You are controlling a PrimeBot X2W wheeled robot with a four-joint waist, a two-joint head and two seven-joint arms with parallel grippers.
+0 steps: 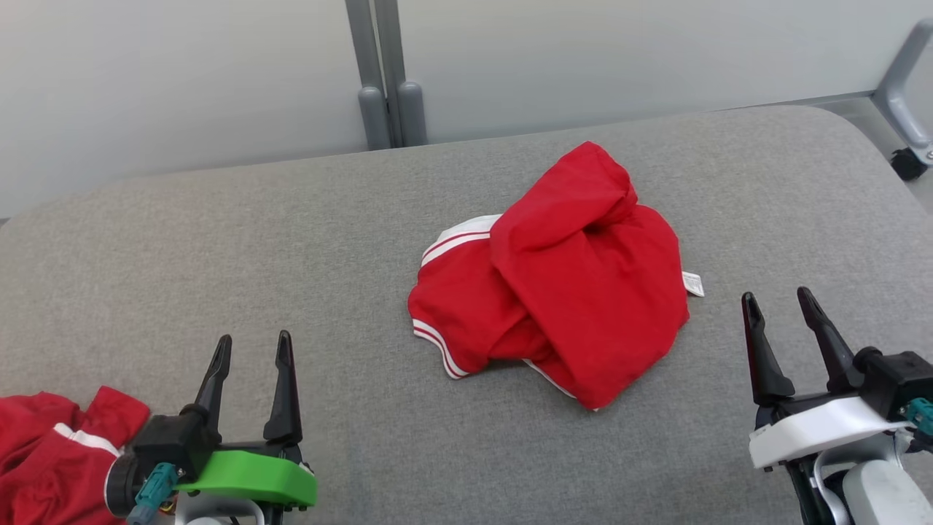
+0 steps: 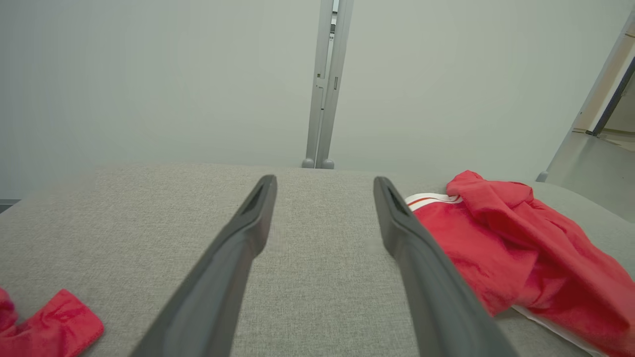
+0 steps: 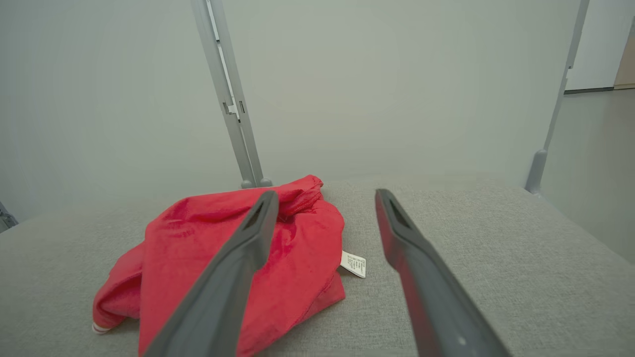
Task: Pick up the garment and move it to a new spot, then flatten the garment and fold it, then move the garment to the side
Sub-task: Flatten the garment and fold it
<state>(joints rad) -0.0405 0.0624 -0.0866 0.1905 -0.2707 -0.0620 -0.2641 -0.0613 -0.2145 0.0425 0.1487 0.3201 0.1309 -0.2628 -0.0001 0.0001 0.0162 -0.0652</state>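
Between both claws, slightly ahead of their tips, the crumpled red fabric garment with white-striped trim [image 1: 576, 292] lies clear of both. Now the left gripper [image 1: 254, 337] is spread wide and empty, and the right gripper [image 1: 777, 294] is spread wide too, nothing held.

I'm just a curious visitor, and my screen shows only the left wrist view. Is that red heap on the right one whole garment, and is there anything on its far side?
Observer: Yes, the red garment is one crumpled heap in the middle of the grey surface. A small white label sticks out at its right edge.
Operator: Is the other arm touching it?
Observer: No. The right tool stands open, off to the garment's right and apart from it.
Operator: And the red scrap at my lower left?
Observer: It is part of a second red cloth with a white stripe, lying beside the left tool.
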